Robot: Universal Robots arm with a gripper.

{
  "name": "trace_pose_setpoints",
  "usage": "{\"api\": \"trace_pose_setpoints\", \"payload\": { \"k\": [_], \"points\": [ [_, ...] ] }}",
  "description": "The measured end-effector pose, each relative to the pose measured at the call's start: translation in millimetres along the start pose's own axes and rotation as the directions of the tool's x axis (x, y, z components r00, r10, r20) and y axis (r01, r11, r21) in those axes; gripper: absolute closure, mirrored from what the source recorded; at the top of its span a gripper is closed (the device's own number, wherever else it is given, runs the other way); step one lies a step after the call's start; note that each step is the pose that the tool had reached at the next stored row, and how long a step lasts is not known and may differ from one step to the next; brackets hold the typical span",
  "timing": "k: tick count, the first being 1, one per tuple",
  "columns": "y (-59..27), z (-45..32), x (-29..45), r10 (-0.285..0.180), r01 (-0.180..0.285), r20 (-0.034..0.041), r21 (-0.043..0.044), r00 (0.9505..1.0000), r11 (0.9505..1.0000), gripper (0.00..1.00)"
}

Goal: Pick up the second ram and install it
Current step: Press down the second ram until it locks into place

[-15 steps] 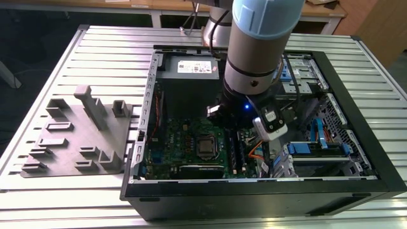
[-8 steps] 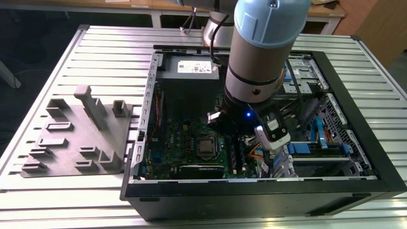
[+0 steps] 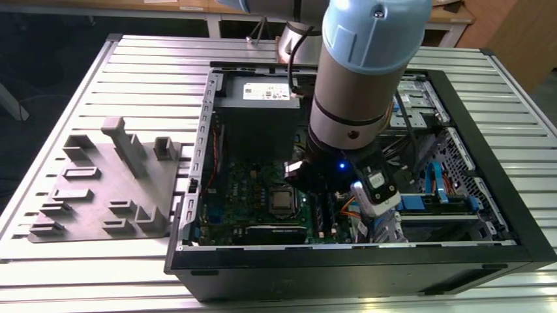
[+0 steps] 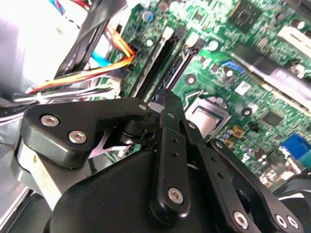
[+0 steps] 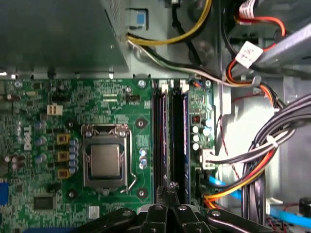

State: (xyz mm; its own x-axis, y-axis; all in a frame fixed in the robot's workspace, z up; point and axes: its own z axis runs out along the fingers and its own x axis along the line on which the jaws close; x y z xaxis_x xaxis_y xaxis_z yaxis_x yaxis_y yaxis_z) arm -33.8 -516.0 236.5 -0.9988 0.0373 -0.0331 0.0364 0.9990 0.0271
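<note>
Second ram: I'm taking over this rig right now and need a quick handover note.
Tool: shut, nothing visibly held, poised just above the memory slots on the motherboard.
Second ram: a dark strip standing in a slot looks like it, though I can't confirm it.
Done: pickup appears complete; the grey fixture beside the case holds no strip.
Left: verify that the strip is fully seated and its end latches are closed.

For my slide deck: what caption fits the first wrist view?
Gripper poised over the motherboard's memory slots, beside the CPU socket.
</note>
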Motion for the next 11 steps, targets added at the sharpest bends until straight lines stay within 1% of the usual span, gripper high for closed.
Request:
{"api": "trace_pose_setpoints", "payload": {
  "k": [6,11],
  "points": [
    [-9.2,-0.1,-0.3,0.0,0.0,0.0004,0.0094,1.0,1.0,0.93],
    [-11.3,2.1,-0.3,0.0,0.0,0.0006,0.0137,1.0,0.9999,0.93]
  ]
}}
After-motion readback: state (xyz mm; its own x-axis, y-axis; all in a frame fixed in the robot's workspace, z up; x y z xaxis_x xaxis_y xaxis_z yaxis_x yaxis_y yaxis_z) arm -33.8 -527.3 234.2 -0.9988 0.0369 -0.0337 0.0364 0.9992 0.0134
